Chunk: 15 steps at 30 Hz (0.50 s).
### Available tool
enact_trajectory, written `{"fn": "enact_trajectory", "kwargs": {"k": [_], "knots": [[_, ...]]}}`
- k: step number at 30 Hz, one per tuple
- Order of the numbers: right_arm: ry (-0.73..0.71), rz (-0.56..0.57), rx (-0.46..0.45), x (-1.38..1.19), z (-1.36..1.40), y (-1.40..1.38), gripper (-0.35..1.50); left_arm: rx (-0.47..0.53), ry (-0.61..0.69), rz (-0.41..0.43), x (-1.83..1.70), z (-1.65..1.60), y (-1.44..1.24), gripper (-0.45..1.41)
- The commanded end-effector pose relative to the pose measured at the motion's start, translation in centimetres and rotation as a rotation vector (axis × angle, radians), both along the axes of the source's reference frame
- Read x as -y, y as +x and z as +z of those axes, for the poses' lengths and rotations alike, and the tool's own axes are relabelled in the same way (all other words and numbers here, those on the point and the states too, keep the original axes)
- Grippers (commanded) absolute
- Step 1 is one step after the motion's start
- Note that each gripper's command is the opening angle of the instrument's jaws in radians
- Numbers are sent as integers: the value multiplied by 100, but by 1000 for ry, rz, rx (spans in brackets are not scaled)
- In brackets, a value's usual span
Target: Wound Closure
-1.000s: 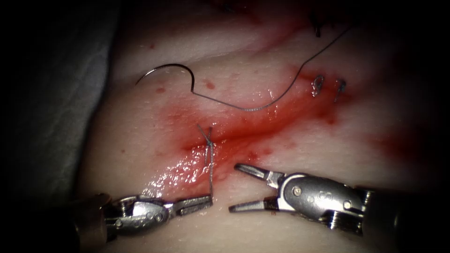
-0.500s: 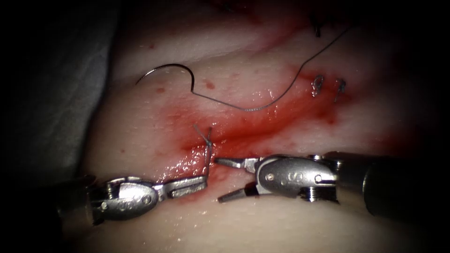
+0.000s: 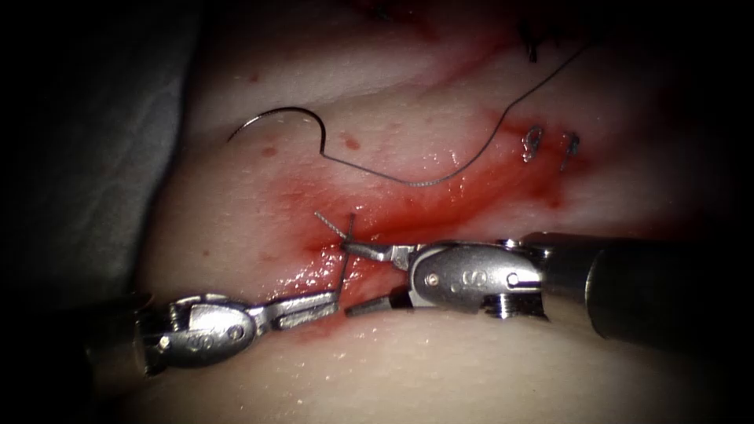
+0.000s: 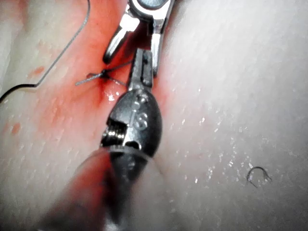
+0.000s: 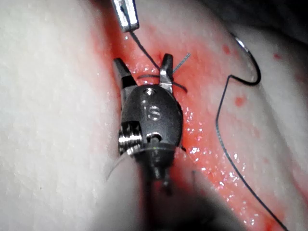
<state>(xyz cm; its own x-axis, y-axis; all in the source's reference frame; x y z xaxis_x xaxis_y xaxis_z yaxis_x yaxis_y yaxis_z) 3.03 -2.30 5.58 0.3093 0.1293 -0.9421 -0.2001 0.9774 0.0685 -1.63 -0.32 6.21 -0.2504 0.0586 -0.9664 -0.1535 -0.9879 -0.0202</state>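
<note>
Needle free on tissue, left tool gripping thread

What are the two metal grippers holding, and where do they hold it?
The left gripper pinches a thread end from the knot. The right gripper is open around it, holding nothing. The needle lies loose on the tissue.

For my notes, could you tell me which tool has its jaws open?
The right tool: its jaws gape around the thread, while the left tool is shut on it.
</note>
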Motion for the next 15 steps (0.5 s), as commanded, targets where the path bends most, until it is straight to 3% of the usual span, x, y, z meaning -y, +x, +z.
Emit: {"fn": "enact_trajectory", "kwargs": {"k": [1, 7, 15], "knots": [[-2, 3, 1, 2, 10, 15, 133, 0, 1, -1, 4, 6, -6, -45], [-12, 5, -13, -2, 24, 38, 133, -3, 1, -5, 8, 2, -9, -45], [-52, 37, -42, -10, 24, 57, 133, -4, 1, -6, 9, 1, -10, -45]]}}
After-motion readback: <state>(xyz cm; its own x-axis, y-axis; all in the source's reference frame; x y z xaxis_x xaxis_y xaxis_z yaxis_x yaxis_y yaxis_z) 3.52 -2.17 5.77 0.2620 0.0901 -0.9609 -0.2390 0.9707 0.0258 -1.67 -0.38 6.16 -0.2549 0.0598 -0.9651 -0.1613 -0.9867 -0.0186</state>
